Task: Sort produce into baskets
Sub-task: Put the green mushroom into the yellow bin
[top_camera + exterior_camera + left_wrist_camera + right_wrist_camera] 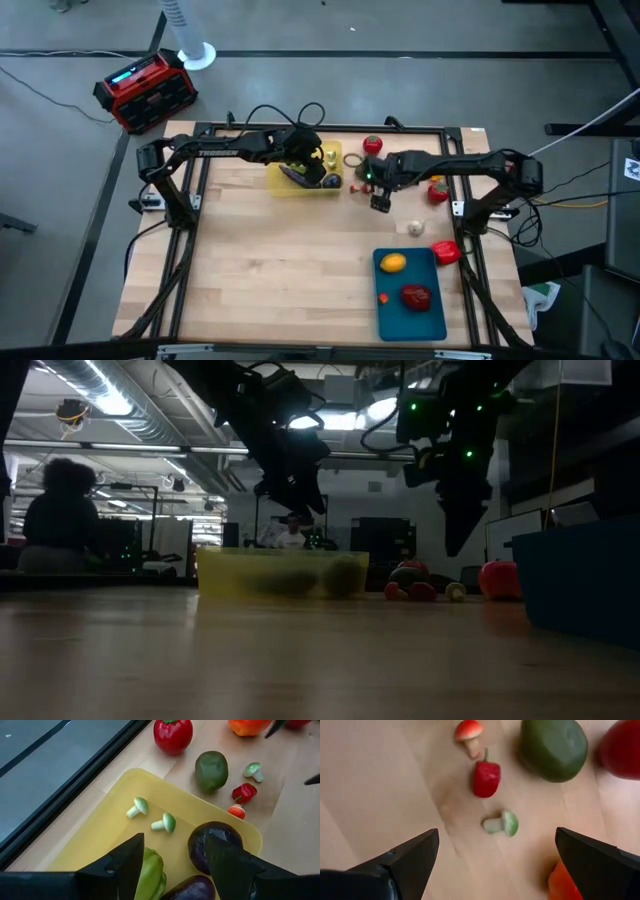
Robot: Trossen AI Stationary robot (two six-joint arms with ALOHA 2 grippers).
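The translucent yellow tray (pixel 290 186) stands at the far middle of the table. In it lie a green pepper (pixel 150 875), two purple eggplants (pixel 215 845) and two green-capped mushrooms (pixel 137 806). My left gripper (pixel 173 840) hovers open and empty above it. My right gripper (pixel 496 834) is open and empty above loose pieces right of the tray: a green-capped mushroom (pixel 502 824), a small red pepper (pixel 486 777), a red-capped mushroom (pixel 469 730) and a green fruit (pixel 553 747). The teal tray (pixel 425 325) at the near right holds a lemon (pixel 394 263) and a red piece (pixel 416 296).
A red tomato (pixel 373 145) lies near the far edge, a red-and-orange piece (pixel 437 190) under my right arm, white garlic (pixel 414 228) and a red pepper (pixel 446 252) by the teal tray. A red-and-black box (pixel 145 90) stands on the floor. A person (pixel 62 510) sits beyond the table.
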